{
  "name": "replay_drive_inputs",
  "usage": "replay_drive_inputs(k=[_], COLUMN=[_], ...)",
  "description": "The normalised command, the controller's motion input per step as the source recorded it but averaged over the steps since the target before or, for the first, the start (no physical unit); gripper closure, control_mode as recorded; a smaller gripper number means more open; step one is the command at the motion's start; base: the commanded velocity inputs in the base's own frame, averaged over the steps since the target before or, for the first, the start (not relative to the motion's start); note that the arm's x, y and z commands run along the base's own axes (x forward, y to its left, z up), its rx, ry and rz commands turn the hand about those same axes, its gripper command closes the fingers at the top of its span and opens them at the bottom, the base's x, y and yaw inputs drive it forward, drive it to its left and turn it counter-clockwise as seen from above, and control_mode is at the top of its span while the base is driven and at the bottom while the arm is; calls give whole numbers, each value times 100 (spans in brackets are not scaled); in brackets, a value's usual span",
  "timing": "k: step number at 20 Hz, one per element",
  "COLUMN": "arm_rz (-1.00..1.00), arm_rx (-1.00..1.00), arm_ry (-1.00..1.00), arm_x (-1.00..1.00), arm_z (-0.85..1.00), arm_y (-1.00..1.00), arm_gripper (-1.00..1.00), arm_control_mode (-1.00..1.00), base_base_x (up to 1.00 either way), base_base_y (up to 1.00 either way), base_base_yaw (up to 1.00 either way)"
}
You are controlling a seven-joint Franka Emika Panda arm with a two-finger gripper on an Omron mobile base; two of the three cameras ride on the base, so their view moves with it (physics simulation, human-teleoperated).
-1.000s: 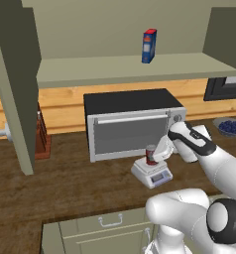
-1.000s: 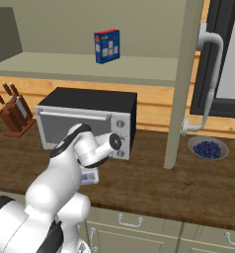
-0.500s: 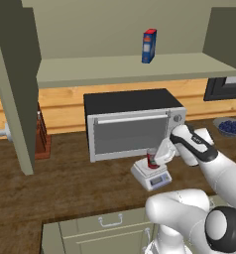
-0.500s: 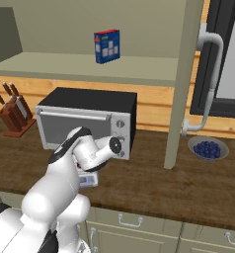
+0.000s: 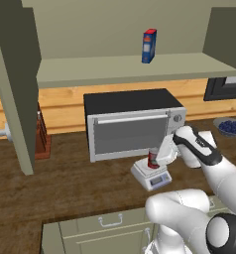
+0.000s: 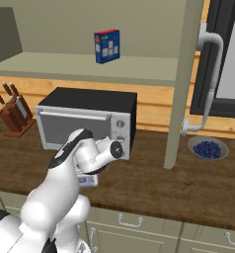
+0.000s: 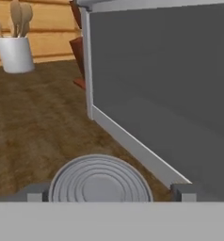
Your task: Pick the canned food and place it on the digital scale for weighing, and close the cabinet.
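Note:
The canned food, red-labelled with a silver top, stands upright on the small light-grey digital scale in front of the toaster oven. My gripper reaches in from the right with its fingers either side of the can. In the hand view the dark fingertips stand wider than the can, with a gap on the right, so the gripper is open. The olive-beige cabinet is open: its left door and right door stand out toward me, and the shelf is exposed.
A blue-and-red box stands on the cabinet shelf. The silver toaster oven sits right behind the scale. There is a knife block at the left and a bowl of blueberries at the right. A white utensil holder is farther along the counter.
The hand has shifted only slightly beside the can. The can stays upright on the scale in all frames. The cabinet doors have not moved.

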Motion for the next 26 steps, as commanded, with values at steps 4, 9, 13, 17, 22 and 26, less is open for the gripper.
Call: replay_drive_inputs(k=[4,9,13,17,22,26], arm_rz=[0,0,0,0,-2,-12], arm_rx=[2,1,0,0,1,0], arm_ry=[-9,-13,-19,-20,-23,-39], arm_x=[-6,-19,-33,-23,-55,-62], arm_z=[13,18,38,43,46,82], arm_y=[0,0,2,4,0,-28], arm_gripper=[-100,-100,-100,-100,-100,-100], arm_control_mode=[-100,-100,-100,-100,-100,-100], base_base_x=[0,0,0,0,0,0], base_base_y=[0,0,0,0,0,0], base_base_yaw=[0,0,0,0,0,0])
